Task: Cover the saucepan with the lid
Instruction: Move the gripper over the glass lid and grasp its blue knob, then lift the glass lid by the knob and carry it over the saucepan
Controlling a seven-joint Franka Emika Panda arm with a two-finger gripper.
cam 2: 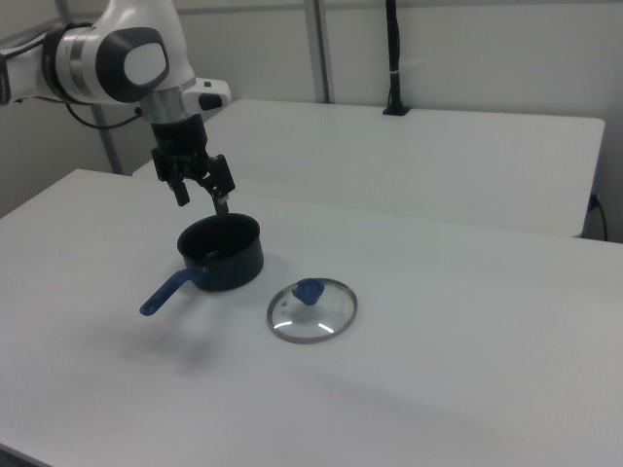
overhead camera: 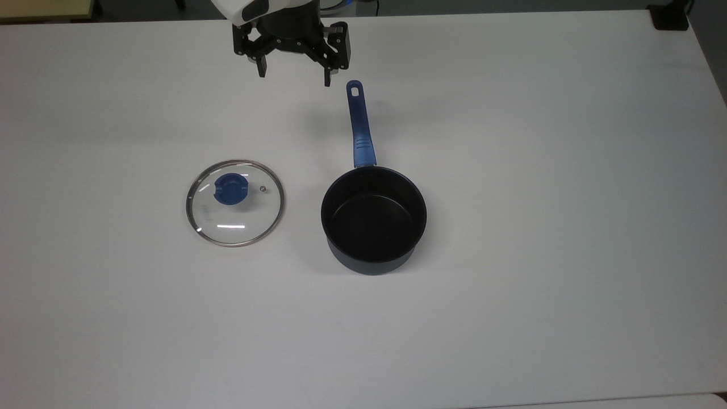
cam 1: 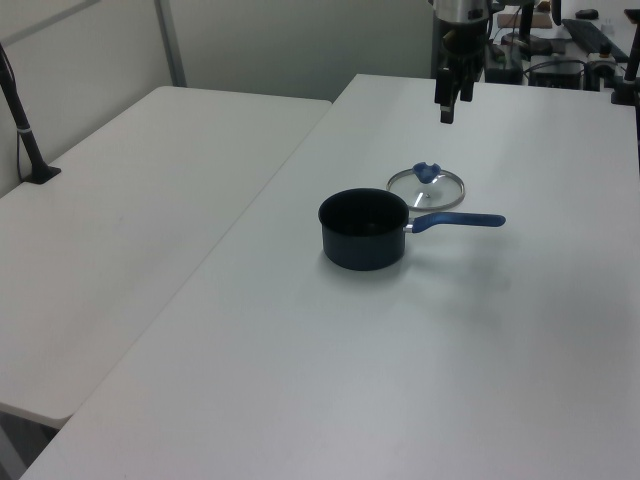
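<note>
We note white table (overhead camera: 511, 142) as work surface, plain top. Second white table (cam 1: 130, 220) stands alongside, narrow seam between the two in left view. Black pole (cam 2: 392, 53) on base rises from second table's far edge in right view; same pole (cam 1: 20, 120) at the left view's left. We record grey partition wall (cam 2: 467, 44) behind. Dark equipment (cam 1: 560, 45) clutters far end in left view; items not identifiable.

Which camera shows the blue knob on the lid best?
The top view: it looks straight down on the lid, so the knob is whole and round. The left view shows the knob small and far away; the right view shows it from the side.
</note>
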